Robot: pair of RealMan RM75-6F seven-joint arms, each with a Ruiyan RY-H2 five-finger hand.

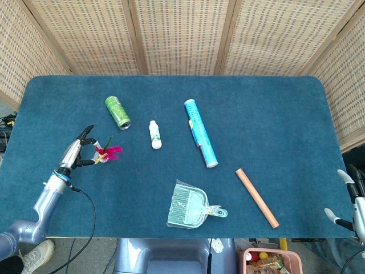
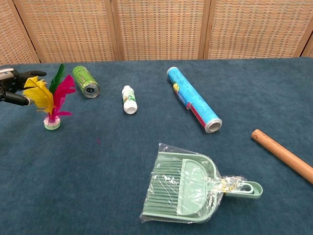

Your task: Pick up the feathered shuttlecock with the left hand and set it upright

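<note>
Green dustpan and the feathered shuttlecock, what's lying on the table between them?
Nothing: in the chest view, only bare blue cloth separates the plastic-wrapped green dustpan from the feathered shuttlecock.
</note>
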